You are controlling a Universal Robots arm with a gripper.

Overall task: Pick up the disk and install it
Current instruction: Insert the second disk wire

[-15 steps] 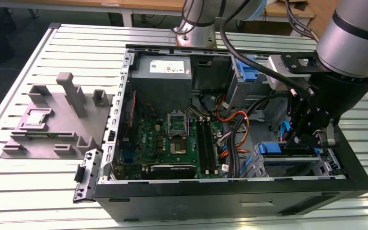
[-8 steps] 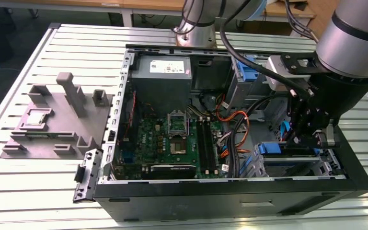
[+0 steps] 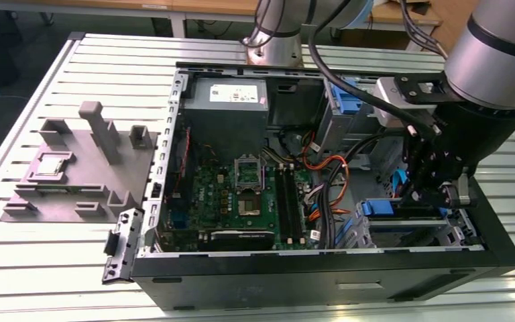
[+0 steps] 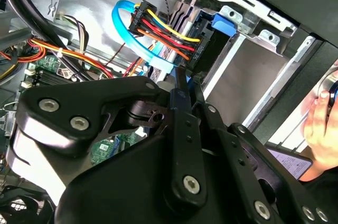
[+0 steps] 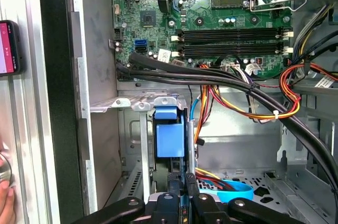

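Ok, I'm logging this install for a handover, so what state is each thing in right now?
computer case: lying on its side, side panel off.
disk: on edge in the drive bay.
gripper: shut on the disk.
memory slots: empty.
phone: screen lit.

The robot's arm (image 3: pixel 499 54) reaches down from the exterior view's upper right, its wrist bent so the black gripper (image 3: pixel 432 194) points straight down. In both wrist views the gripper's two slim fingers (image 4: pixel 182 102) stand nearly together, a narrow gap between them. A person's hand (image 4: pixel 319 123) hovers nearby.
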